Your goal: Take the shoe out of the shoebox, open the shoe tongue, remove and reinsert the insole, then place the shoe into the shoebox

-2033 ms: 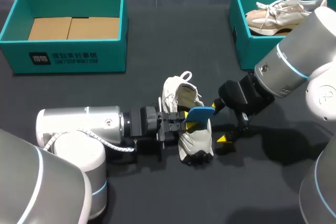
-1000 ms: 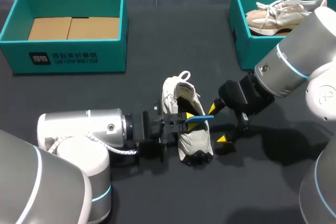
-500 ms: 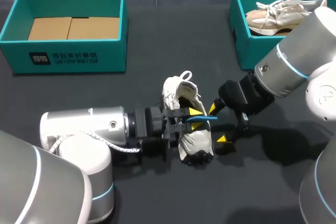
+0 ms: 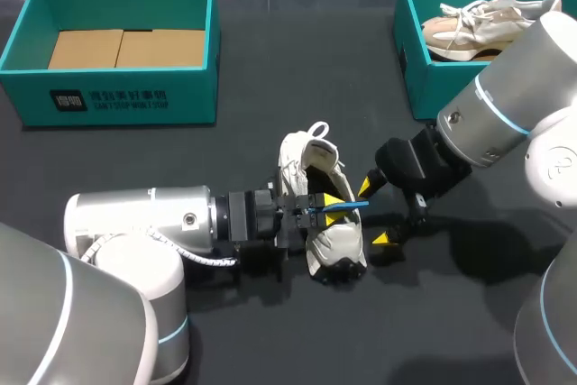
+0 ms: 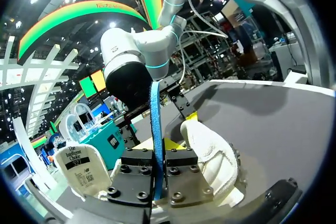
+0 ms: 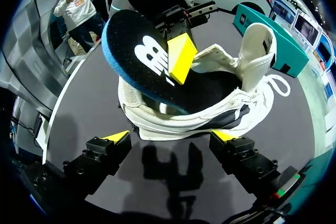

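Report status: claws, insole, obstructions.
Left claw shut on insole, its lower end inside white shoe. Right claw open alongside shoe. Nothing seen in the way.

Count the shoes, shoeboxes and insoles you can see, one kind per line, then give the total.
Shoes: 2, white shoe and beige shoe
Shoeboxes: 2, left shoebox and right shoebox
Insoles: 1, the insole
Total: 5
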